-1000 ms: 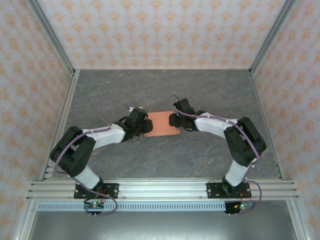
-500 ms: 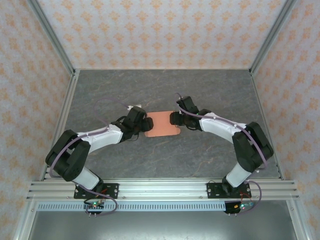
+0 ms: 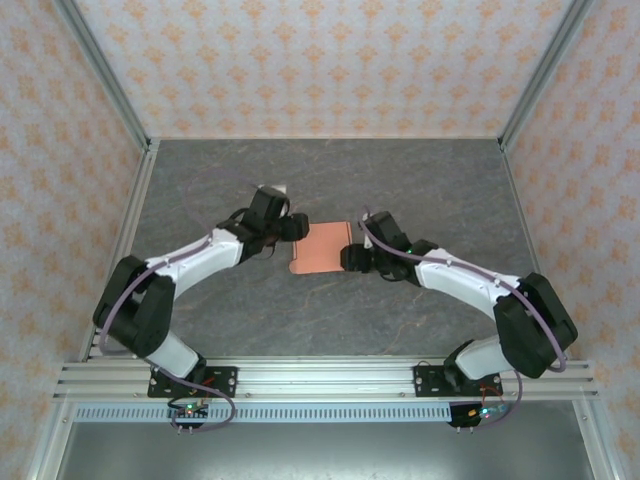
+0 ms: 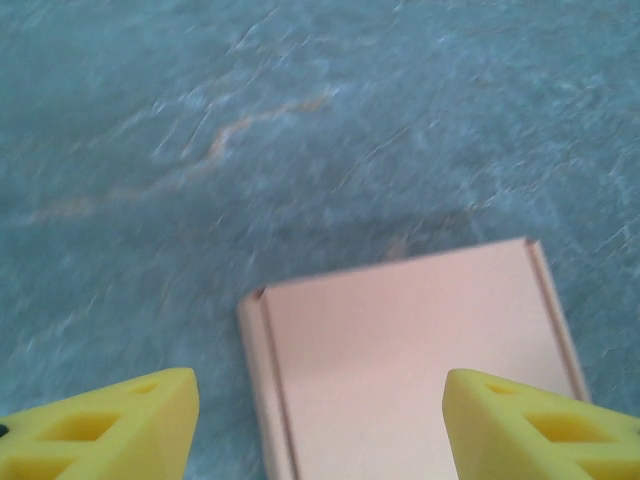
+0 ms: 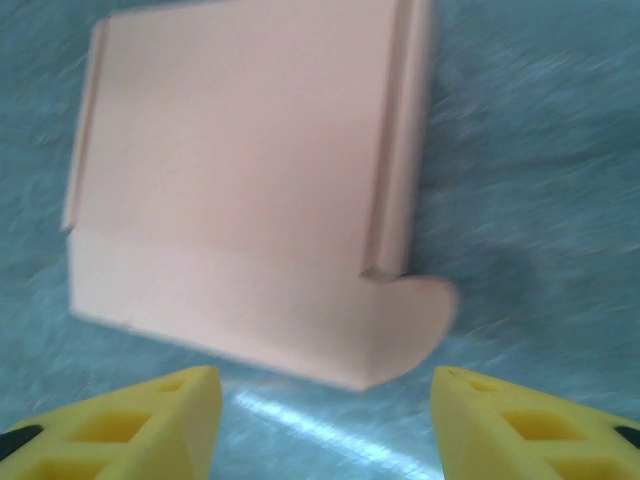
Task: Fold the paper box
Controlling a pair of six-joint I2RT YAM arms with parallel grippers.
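The paper box [image 3: 320, 248] is a flat salmon-orange piece lying on the grey tabletop, slightly skewed. In the left wrist view the paper box [image 4: 400, 350] shows a creased side flap along its left edge. My left gripper [image 3: 297, 228] stands open at the box's far left corner, and its yellow fingertips [image 4: 110, 430] straddle the box without touching it. My right gripper [image 3: 350, 258] is open at the box's near right side. In the right wrist view the paper box [image 5: 250, 180] lies just beyond the fingertips [image 5: 530, 425], with a rounded tab [image 5: 410, 320] sticking out toward them.
The grey marbled table [image 3: 320, 180] is walled by patterned panels at the back and sides. An aluminium rail [image 3: 320, 375] with both arm bases runs along the near edge. Bare table surrounds the box.
Both grippers have opened wider and lifted from the box. The left one pulled back toward the far left, the right one toward the near right. The box lies as it did before.
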